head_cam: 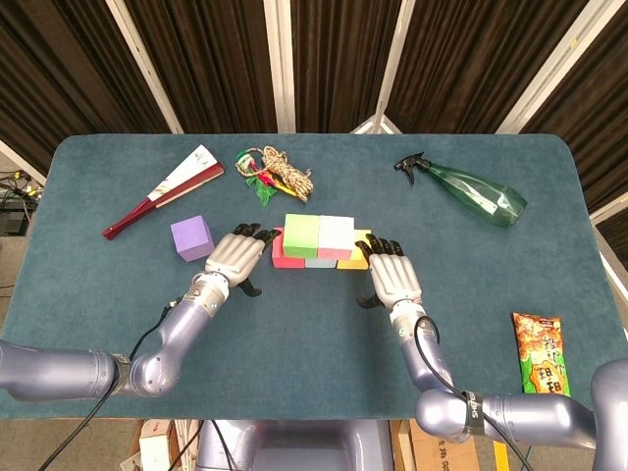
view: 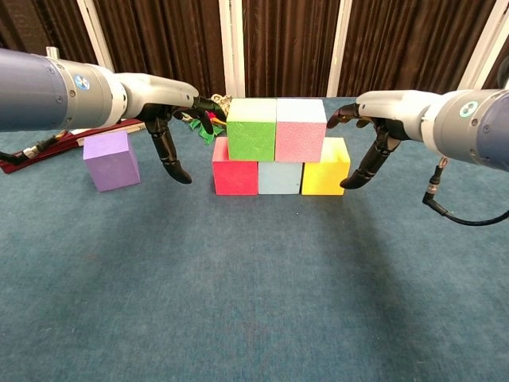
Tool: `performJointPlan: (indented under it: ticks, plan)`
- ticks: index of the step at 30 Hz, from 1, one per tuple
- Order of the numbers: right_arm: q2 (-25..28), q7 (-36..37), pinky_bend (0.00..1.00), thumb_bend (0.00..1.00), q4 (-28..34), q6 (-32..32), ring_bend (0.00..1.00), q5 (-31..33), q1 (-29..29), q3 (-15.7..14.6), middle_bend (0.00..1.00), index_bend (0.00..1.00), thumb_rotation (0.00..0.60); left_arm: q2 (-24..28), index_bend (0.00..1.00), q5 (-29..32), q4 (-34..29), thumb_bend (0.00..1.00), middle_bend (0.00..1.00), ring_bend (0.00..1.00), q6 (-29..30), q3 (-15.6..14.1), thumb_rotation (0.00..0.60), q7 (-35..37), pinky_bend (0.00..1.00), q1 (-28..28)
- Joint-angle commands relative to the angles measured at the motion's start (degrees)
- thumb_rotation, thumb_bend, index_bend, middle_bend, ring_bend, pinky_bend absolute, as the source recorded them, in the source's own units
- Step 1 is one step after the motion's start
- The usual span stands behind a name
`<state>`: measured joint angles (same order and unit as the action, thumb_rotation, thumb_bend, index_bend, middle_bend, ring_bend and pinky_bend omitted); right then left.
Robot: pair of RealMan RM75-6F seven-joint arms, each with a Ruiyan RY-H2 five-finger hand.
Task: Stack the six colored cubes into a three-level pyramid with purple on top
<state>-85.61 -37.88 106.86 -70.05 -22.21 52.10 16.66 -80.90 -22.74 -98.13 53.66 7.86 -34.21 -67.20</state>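
- Left hand: fingers spread and pointed mostly forward, only the thumb down, nothing held; palm-down at left centre of the head view, just beside the left end of the stack. Contact with the stack cannot be told.
- Right hand: same pose, fingers apart and empty; at right centre of the chest view, fingertips beside the yellow cube. Touching or merely near cannot be told.
- Both forearms reaching in from the lower edge of the head view, wrists low over the surface, hands bracketing the stack from either side.
- Bottom level, centre of the chest view: red cube, pale blue cube and yellow cube side by side, touching.
- Second level: green cube and pink cube seated on the bottom row, touching each other, roughly centred.
- Purple cube: alone on the surface, left of the stack, near the left hand but apart from it.
- Step in hand, judged: two levels complete and squared between the hands; top level not yet placed.
- Next move, judged: left hand to shift left, close on the purple cube across opposite faces, lift above the second level, then set it centred over the green–pink seam.
- Care required: level release, no sideways push on the upper cubes.
- Elsewhere, upper part of the head view: folded fan, rope bundle, green spray bottle; snack packet at lower right.
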Motion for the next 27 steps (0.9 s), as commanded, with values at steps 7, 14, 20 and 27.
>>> performJointPlan:
  ticks: [7, 14, 20, 27]
  plan:
    - [0.6, -0.5, 0.0, 0.25, -0.1, -0.8, 0.05, -0.2, -0.1, -0.3, 0.05, 0.14, 0.6, 2.1, 0.07, -0.7, -1.6, 0.2, 0.09, 0.0, 0.4, 0.4, 0.6, 0.3, 0.0, 0.3]
    - [2.0, 0.1, 0.0, 0.25, 0.5, -1.7, 0.05, -0.4, -1.1, -0.4, 0.05, 0.14, 0.6, 6.9, 0.07, -1.4, -4.9, 0.2, 0.07, 0.0, 2.0, 0.8, 0.6, 0.9, 0.0, 1.6]
    - [5.3, 2.1, 0.0, 0.25, 1.2, -2.2, 0.05, -1.2, -3.8, -1.2, 0.05, 0.14, 0.6, 12.4, 0.07, -3.9, -8.4, 0.2, 0.05, 0.0, 1.9, 1.1, 0.6, 3.3, 0.0, 3.9]
    - [10.4, 7.2, 0.0, 0.25, 2.0, -2.9, 0.05, -5.4, -8.7, -2.4, 0.05, 0.14, 0.6, 18.0, 0.07, -9.1, -10.7, 0.2, 0.05, 0.0, 1.2, 0.8, 0.6, 7.1, 0.0, 7.4]
